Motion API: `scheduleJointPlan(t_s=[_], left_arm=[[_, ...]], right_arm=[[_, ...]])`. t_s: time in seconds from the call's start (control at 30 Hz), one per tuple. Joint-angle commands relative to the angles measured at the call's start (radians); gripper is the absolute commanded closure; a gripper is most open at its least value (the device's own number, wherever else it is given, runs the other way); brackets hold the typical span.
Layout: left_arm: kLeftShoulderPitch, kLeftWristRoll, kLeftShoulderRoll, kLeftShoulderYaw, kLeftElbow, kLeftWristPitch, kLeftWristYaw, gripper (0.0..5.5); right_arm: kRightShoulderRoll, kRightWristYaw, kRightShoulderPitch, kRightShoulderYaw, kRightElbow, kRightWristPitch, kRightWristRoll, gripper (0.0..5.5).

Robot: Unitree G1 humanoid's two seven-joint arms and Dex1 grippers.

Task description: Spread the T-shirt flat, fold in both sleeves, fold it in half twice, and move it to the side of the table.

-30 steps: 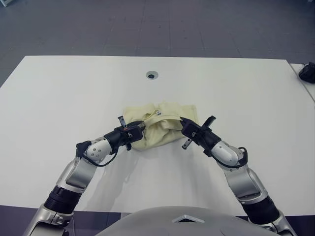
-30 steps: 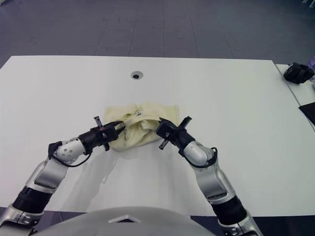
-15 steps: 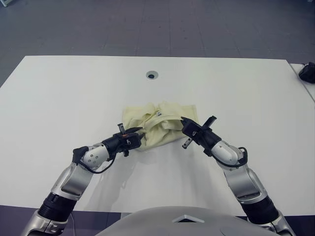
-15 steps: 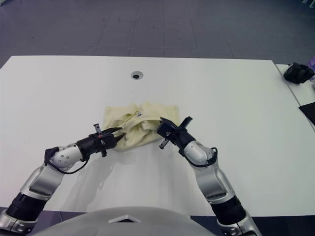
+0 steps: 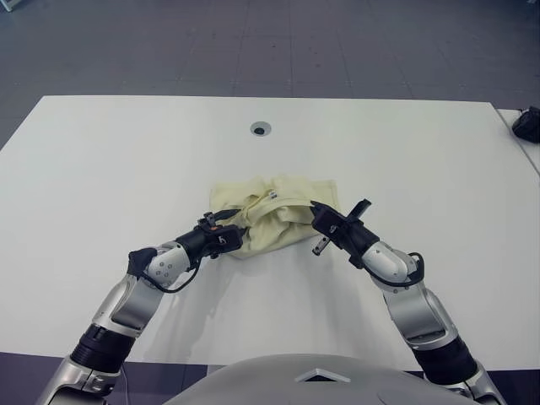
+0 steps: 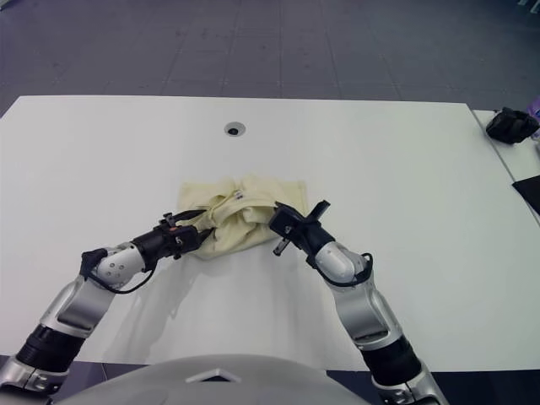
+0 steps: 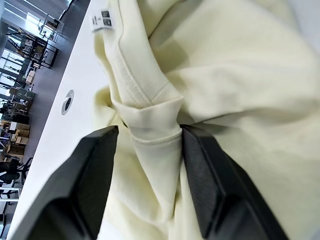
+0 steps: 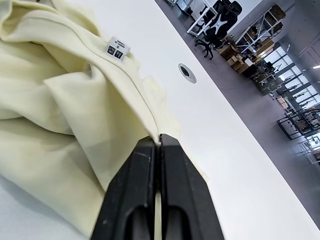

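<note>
- T-shirt (image 5: 274, 219), pale yellow, lies bunched and creased on the white table (image 5: 422, 152), which is the largest thing here. The heap sits nearer the robot than the round cable hole (image 5: 261, 128) in the tabletop, well apart from it and a little to the right of it.
- Right gripper (image 5: 314, 207) is at the edge of the heap farthest right of the hole. Its two black fingers are pressed together, and a thin edge of the cloth is pinched between them.
- Left gripper (image 5: 236, 229) is at the near-left edge of the heap, almost straight toward the robot from the hole. Its jaws stand apart, with a stitched hem fold between them that reaches only one inner face. They do not squeeze it.
- A small white label (image 5: 272, 194) shows on top of the heap, on the side facing the hole.
</note>
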Motion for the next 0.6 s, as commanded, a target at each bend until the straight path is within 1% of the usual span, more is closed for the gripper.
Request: scheduleJointPlan(t_s=[0.03,0.3,0.37,0.43,0.5,0.6], left_arm=[[0.000,0.005,-0.003,0.003,-0.006,-0.016,0.011,3.99],[-0.005,0.009,0.012,0.013,0.009,-0.035,0.014,5.40],[-0.006,-0.014,0.006,0.023,0.001,-0.022,0.006,5.48],[-0.037,-0.100,-0.006,0.058,-0.020,0.017,-0.031,5.48],[-0.152,-0.175,-0.012,0.095,0.004,0.046,-0.072,5.48],[-0.370,-0.211,-0.013,0.117,0.139,0.051,-0.101,5.48]], right_arm=[[0.004,-0.001,0.002,0.003,-0.001,0.003,-0.001,5.50],[0.010,-0.009,0.004,-0.008,-0.003,0.003,0.000,5.50],[0.010,-0.011,-0.001,-0.030,-0.005,0.002,0.014,5.50],[0.015,-0.006,-0.026,-0.079,0.000,0.014,0.054,5.50],[0.010,0.003,-0.095,-0.145,0.035,0.021,0.102,5.50],[-0.007,0.012,-0.237,-0.217,0.152,-0.001,0.156,5.50]])
